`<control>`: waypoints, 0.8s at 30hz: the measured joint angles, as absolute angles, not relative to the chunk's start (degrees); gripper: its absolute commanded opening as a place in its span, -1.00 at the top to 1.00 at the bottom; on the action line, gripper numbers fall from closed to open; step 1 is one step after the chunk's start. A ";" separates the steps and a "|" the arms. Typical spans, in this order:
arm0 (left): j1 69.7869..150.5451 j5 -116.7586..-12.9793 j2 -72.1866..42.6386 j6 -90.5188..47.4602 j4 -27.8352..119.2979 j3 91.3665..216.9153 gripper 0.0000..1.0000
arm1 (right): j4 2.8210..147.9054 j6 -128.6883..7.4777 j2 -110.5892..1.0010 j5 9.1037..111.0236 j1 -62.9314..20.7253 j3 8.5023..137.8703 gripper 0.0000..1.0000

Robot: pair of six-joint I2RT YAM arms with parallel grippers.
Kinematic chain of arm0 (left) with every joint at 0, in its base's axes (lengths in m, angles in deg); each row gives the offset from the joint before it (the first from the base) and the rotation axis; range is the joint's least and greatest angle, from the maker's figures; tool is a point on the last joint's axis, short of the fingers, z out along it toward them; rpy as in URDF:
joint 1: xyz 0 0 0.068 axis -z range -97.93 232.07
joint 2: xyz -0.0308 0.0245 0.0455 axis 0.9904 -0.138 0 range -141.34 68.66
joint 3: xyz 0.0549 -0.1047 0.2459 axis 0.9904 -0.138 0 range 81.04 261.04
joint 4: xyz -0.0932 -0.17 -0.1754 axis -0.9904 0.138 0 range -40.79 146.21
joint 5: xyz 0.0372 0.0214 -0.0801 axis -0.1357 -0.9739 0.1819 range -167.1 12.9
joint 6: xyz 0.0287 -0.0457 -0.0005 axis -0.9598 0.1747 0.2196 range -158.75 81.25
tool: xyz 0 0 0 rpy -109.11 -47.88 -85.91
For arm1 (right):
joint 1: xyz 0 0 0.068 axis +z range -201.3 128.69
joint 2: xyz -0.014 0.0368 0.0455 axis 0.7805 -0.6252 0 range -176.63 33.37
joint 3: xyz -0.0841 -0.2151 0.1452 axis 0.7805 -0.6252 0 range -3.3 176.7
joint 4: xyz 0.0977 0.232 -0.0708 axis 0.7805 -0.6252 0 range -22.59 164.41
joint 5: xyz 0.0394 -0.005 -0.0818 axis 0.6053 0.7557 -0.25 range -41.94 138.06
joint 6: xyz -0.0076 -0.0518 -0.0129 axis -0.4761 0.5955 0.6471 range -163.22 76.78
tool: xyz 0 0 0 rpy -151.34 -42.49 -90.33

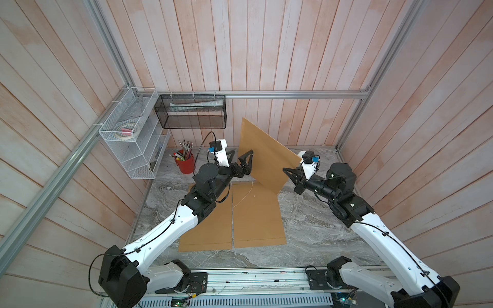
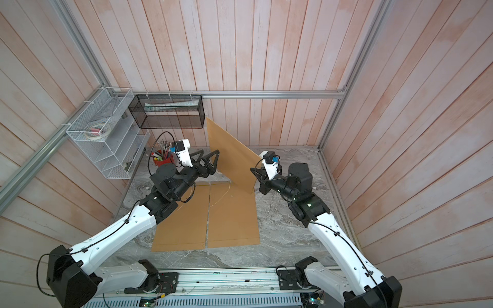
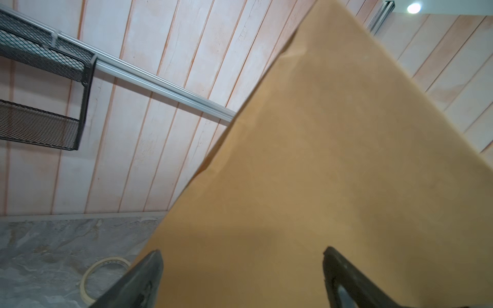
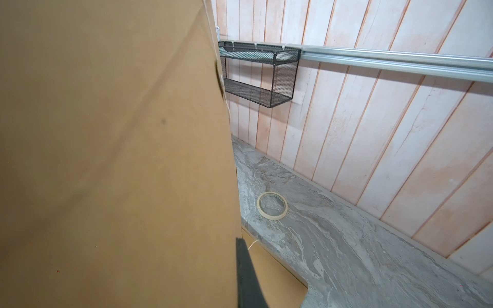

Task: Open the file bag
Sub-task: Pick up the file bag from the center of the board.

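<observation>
A: What fills the frame?

B: The grey marbled tabletop [image 1: 320, 240] takes the lower half in both top views, with pale wood-plank walls [image 1: 293, 53] around it.

A: And where is the task's thing?

B: The brown kraft-paper file bag [image 1: 264, 157] stands upright on edge at the centre of the frame. Two more flat brown paper envelopes [image 1: 256, 213] lie side by side on the tabletop just below it.

A: What hangs on the walls?

B: A white wire rack [image 1: 128, 149] at the upper left, and a black mesh basket [image 1: 192, 112] just right of it.

A: Who has the bag?

B: The right gripper [image 1: 288, 172] is closed tight on the bag's lower right edge; its wrist view shows one black finger [image 4: 244, 266] against the paper. The left gripper [image 1: 242, 154] stands at the bag's left face with jaws spread wide, holding nothing; whether a fingertip touches the paper cannot be told.

A: Smaller things?

B: A red plastic pen cup [image 1: 186, 165] sits left of centre, a cream tape roll [image 4: 272, 209] lies on the marble near the back wall, and a thin white string [image 1: 244, 197] trails over the right envelope.
</observation>
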State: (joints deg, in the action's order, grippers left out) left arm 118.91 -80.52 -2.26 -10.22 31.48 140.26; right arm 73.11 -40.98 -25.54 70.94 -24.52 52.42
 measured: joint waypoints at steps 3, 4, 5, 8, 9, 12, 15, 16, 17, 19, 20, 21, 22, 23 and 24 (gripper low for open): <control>119.93 -78.77 -2.15 -4.99 31.56 141.72 -0.97 | 74.79 -41.02 -26.59 65.47 -22.77 50.76 1.00; 120.07 -78.38 -2.00 -3.53 31.45 141.85 -0.98 | 75.19 -41.05 -26.86 64.12 -22.51 50.17 1.00; 120.11 -77.85 -1.80 -1.98 31.45 141.90 -0.98 | 75.58 -41.05 -27.14 62.54 -22.29 49.56 1.00; 120.04 -76.89 -1.52 2.31 31.89 142.38 -1.00 | 76.19 -40.94 -27.95 58.87 -21.63 48.90 1.00; 119.93 -76.61 -1.52 3.58 32.13 142.79 -1.00 | 76.30 -40.65 -28.06 57.82 -21.28 48.90 1.00; 119.10 -74.57 -1.52 7.88 33.18 144.83 -1.00 | 77.24 -39.73 -28.08 54.92 -19.78 48.90 1.00; 117.20 -71.89 -1.63 12.56 33.42 147.14 -1.00 | 77.92 -38.55 -28.08 52.43 -18.36 48.90 1.00; 116.39 -70.73 -1.80 14.20 33.40 148.00 -1.00 | 78.03 -38.14 -28.08 51.70 -17.90 48.90 1.00; 115.61 -69.35 -2.19 15.93 33.42 149.00 -1.00 | 78.10 -37.53 -28.08 50.81 -17.39 48.90 1.00; 114.32 -66.88 -3.61 18.83 33.55 151.27 -1.00 | 78.16 -36.63 -28.08 49.39 -16.39 48.90 1.00; 113.88 -65.83 -4.53 19.90 33.82 152.48 -1.00 | 78.16 -36.04 -28.08 48.75 -15.89 48.90 1.00; 113.62 -64.91 -5.43 20.76 34.38 153.70 -1.00 | 78.18 -35.60 -28.10 48.16 -15.41 48.90 1.00; 113.51 -63.84 -6.54 21.39 35.21 155.14 -1.00 | 78.20 -35.10 -28.15 47.62 -14.95 48.90 1.00; 113.49 -63.03 -7.51 21.87 36.11 156.41 -1.00 | 78.27 -34.60 -28.23 47.16 -14.53 48.90 1.00; 113.49 -62.33 -8.34 22.20 37.01 157.48 -1.00 | 78.31 -34.29 -28.36 46.74 -14.18 48.92 1.00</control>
State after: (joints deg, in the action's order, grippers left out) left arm 113.49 -62.33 -8.34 22.20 37.01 157.48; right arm 78.31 -34.29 -28.36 46.74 -14.18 48.92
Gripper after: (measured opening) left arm 0.998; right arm 0.043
